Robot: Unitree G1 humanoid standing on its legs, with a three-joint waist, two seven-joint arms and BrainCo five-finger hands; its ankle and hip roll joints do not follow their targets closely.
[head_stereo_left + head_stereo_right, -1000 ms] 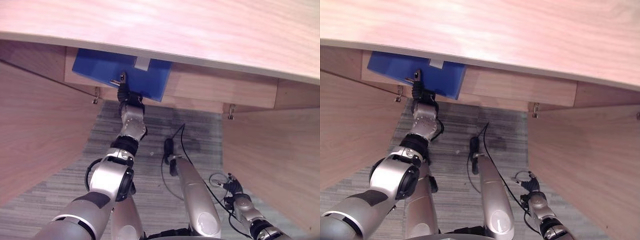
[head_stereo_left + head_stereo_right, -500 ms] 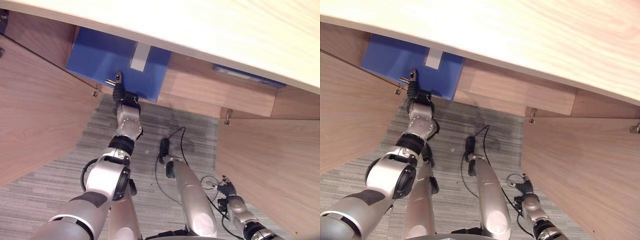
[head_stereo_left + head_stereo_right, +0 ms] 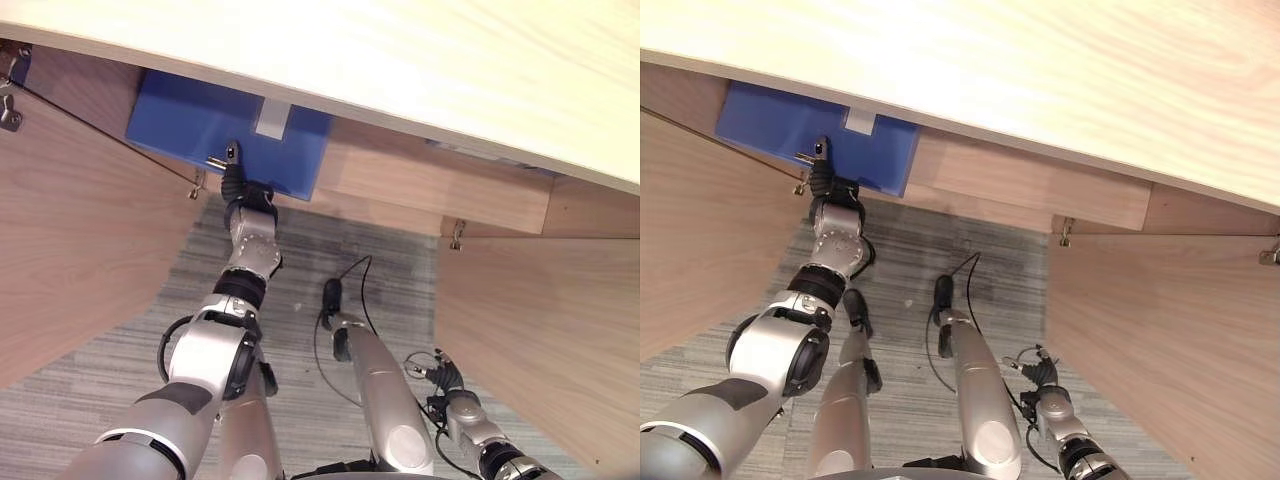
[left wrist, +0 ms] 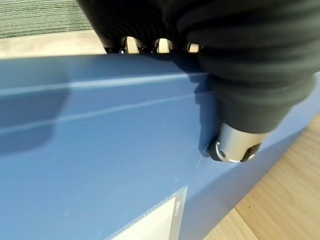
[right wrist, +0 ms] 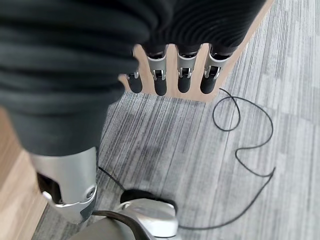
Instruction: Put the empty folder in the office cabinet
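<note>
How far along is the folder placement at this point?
Done: cabinet doors stand open, and the blue folder is partly inside under the top panel. In hand: the left hand grips its near edge. Left: push it fully in and release. The right hand hangs open.

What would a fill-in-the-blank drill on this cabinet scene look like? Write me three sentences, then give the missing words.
1. The folder at the cabinet is ____ in colour.
2. The hand gripping the folder is the robot's ____ hand.
3. The right hand hangs over the grey ____, holding nothing.

Missing words: blue; left; carpet
</note>
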